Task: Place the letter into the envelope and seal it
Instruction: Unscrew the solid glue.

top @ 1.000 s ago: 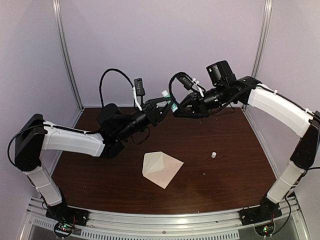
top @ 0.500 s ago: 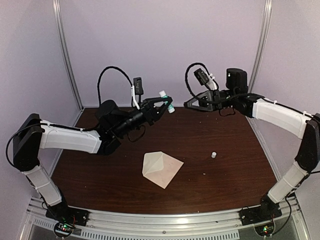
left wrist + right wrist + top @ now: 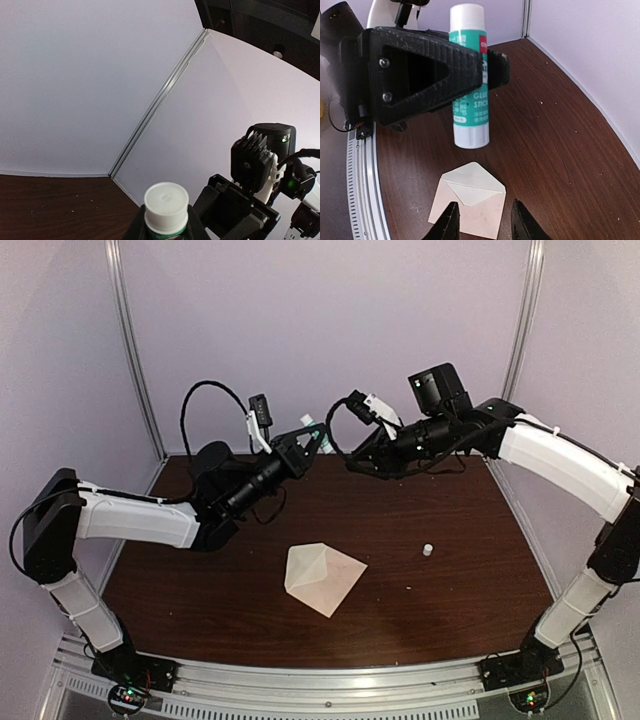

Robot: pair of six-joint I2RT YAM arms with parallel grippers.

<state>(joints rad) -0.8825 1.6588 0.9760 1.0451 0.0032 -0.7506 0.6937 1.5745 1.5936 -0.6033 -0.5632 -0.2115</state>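
While both arms reach up toward the back wall, the brown table point(image 3: 470, 590) lies well below them. The envelope point(image 3: 322, 578) lies flat approx mid-table, apart from both grippers. L gripper point(image 3: 300, 447) is clamped on the glue stick point(image 3: 469, 125), white-capped end pointing up. R gripper point(image 3: 484, 223) hovers just beside it, fingers parted, nothing btwn them. A small white bit point(image 3: 427, 549) sits right of the envelope.
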